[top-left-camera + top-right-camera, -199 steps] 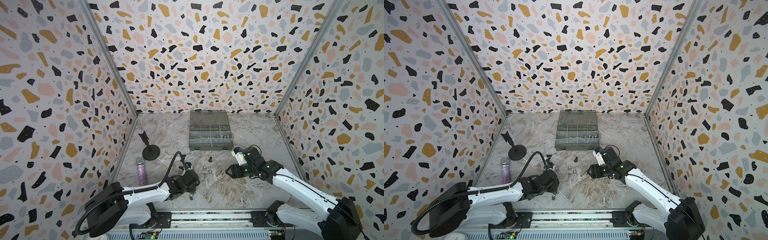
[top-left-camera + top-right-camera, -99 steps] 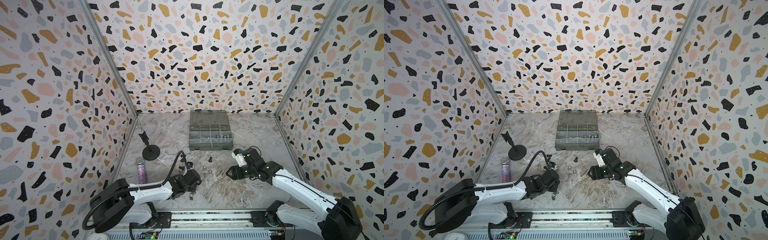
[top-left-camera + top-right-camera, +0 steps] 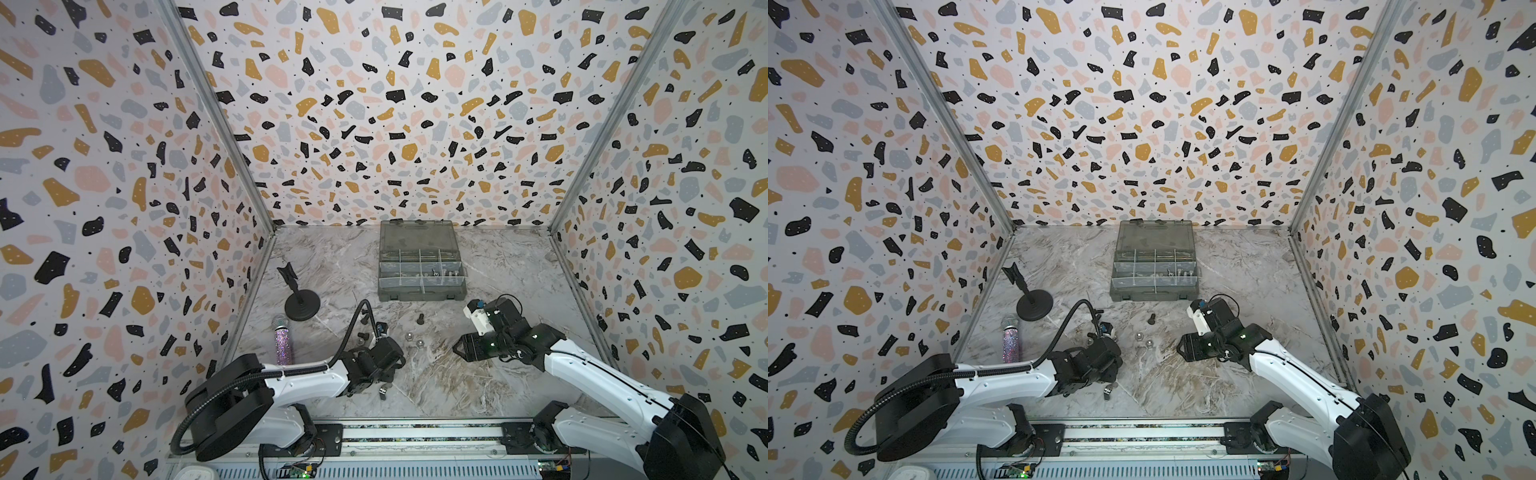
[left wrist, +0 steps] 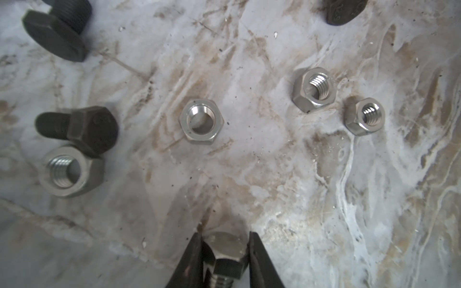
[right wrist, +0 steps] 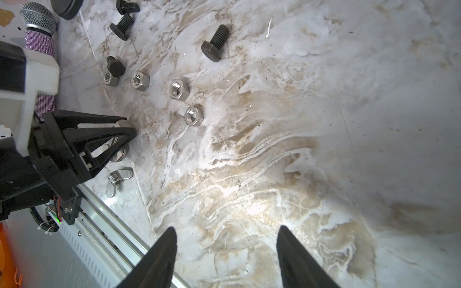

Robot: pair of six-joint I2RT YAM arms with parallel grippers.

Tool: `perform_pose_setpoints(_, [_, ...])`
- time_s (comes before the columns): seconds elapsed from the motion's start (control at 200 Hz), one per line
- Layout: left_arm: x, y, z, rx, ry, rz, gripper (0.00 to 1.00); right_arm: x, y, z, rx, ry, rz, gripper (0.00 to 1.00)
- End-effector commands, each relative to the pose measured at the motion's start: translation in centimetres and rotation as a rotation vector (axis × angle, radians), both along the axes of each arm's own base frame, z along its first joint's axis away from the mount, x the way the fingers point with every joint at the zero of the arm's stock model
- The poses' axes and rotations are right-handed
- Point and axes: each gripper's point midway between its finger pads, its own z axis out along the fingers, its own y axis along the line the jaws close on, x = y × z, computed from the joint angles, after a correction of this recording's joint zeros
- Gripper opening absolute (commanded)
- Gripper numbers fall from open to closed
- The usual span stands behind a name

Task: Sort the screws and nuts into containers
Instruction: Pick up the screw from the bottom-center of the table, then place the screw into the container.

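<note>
Two white robot arms reach over a marble-patterned counter [image 3: 498, 266] inside a booth with speckled walls. The left end effector [image 4: 225, 239] is nearly closed, its two black fingers [image 4: 192, 259] pressed against opposite flats of the hex head of a silver screw [image 4: 225, 256]. The screw's threaded shank points back between the fingers. It cannot be told whether the screw rests on the counter or is just above it. Just beyond the left end effector's tips lie four silver nuts [image 4: 201, 122], spread apart on the counter. Four black screws [image 4: 77, 129] lie farther out, one of them touching a nut. A wing nut [image 5: 119, 178] lies close beside the left end effector, on the side toward the arms' bases. The right end effector [image 5: 227, 229] is about half open and holds nothing, poised over bare counter, facing the left one with the nuts between them. The grey organizer box [image 3: 419, 270] sits well beyond both end effectors, lid open, with a few small silver pieces in its compartments. A glittery purple microphone [image 3: 282, 340] and a black stand [image 3: 301, 305] lie outside the left end effector, away from the right one.
</note>
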Motion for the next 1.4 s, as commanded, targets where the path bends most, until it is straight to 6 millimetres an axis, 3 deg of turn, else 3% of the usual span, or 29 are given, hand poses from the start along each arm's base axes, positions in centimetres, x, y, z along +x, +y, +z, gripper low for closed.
perform_pose_setpoints(0.0, [0.8,0.0,0.6,0.047,-0.027,0.009,0.19,0.1,-0.4,0.6,0.0,-0.023,-0.012,0.65])
perform_pose_setpoints(0.205, [2.3,-1.0,1.4,0.102,-0.055,-0.005,0.17,0.4,-0.7,0.9,0.005,-0.029,-0.021,0.65])
perform_pose_setpoints(0.486, [4.7,-2.7,4.5,0.088,-0.103,-0.012,0.17,1.3,-1.2,2.0,0.017,-0.047,-0.041,0.65])
perform_pose_setpoints(0.766, [10.4,-5.1,9.7,0.031,-0.152,-0.009,0.18,3.6,-2.1,4.2,0.034,-0.083,-0.083,0.65])
perform_pose_setpoints(1.036, [17.0,-11.0,13.7,-0.052,-0.178,-0.083,0.17,6.5,-2.7,6.5,0.05,-0.116,-0.125,0.65])
perform_pose_setpoints(1.397, [25.1,-19.6,14.9,-0.217,-0.189,-0.152,0.16,8.1,-3.2,5.9,0.061,-0.09,-0.147,0.65])
